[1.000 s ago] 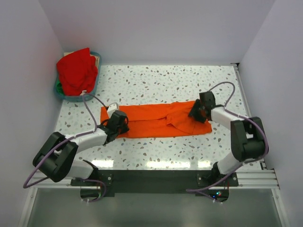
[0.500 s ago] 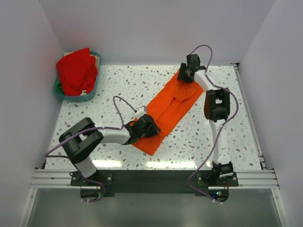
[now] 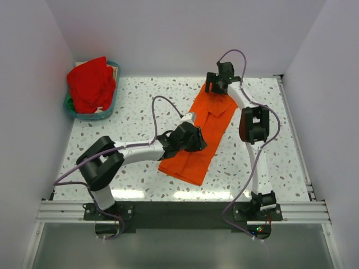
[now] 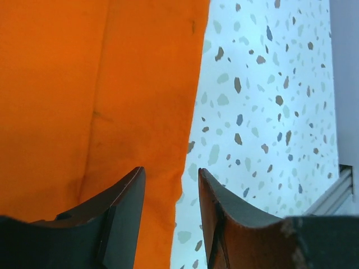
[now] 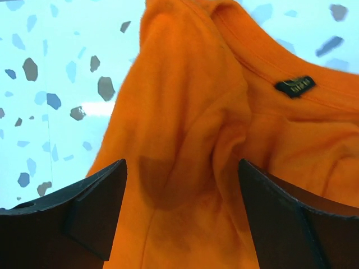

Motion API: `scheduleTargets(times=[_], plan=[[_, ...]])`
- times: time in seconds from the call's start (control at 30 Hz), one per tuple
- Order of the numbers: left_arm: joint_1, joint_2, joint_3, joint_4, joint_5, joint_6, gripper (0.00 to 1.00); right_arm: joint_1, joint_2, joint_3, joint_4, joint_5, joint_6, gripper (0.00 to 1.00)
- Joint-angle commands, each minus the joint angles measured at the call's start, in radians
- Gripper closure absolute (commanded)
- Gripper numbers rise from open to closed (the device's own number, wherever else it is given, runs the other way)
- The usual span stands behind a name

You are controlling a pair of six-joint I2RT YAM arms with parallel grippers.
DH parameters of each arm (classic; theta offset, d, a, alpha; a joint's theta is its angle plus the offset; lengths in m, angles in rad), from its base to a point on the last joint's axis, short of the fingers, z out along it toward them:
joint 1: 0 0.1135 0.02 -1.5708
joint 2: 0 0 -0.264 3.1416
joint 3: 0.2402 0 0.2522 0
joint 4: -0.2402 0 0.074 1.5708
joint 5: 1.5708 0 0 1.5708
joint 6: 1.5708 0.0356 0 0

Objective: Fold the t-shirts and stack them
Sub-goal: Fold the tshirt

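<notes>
Shows an orange t-shirt folded into a long narrow strip, lying flat on the speckled bench and running on a slant, with the collar end farthest from the arm bases. Finds the left hand about halfway along that strip, at the long edge facing away from the basket side. Seen from the left wrist, has this hand with fingers parted by a narrow gap, poised over the edge of the orange cloth: cloth beneath one finger, bare bench beneath the other, nothing pinched. Cannot tell whether the fingertips touch the fabric. Puts the right hand at the collar end of the orange t-shirt, arm stretched far out. Seen from the right wrist, has that hand spread wide, straddling a rumpled hump of orange cloth without clamping it, with a small dark label showing inside the neckline just beyond. Leaves a red t-shirt heaped in a blue-green basket, well apart from the orange t-shirt, off toward the far corner on the left arm's side.
</notes>
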Motion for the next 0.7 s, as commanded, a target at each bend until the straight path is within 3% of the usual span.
scheduleTargets(times=[0.0, 0.1, 0.2, 0.3, 0.33, 0.4, 0.67], plan=[[0.013, -0.082, 0.065, -0.182, -0.13, 0.2, 0.53, -0.006, -0.199, -0.08, -0.034, 0.125, -0.002, 0.16], [0.014, -0.076, 0.082, -0.283, -0.225, 0.273, 0.56, -0.008, -0.309, -0.21, -0.008, 0.182, 0.029, 0.16], [0.014, -0.051, 0.093, -0.326, -0.231, 0.327, 0.58, -0.009, -0.369, -0.306, 0.003, 0.201, 0.06, 0.16], [0.013, -0.018, 0.099, -0.348, -0.207, 0.361, 0.61, -0.008, -0.391, -0.38, 0.035, 0.155, 0.09, 0.28], [0.013, -0.001, 0.099, -0.353, -0.207, 0.364, 0.62, -0.006, -0.386, -0.389, 0.035, 0.142, 0.098, 0.37], [0.011, 0.011, 0.098, -0.363, -0.222, 0.364, 0.62, 0.003, -0.377, -0.404, 0.031, 0.129, 0.107, 0.42], [0.003, 0.021, 0.021, -0.365, -0.227, 0.341, 0.64, 0.037, -0.279, -0.381, 0.002, 0.092, 0.098, 0.41]])
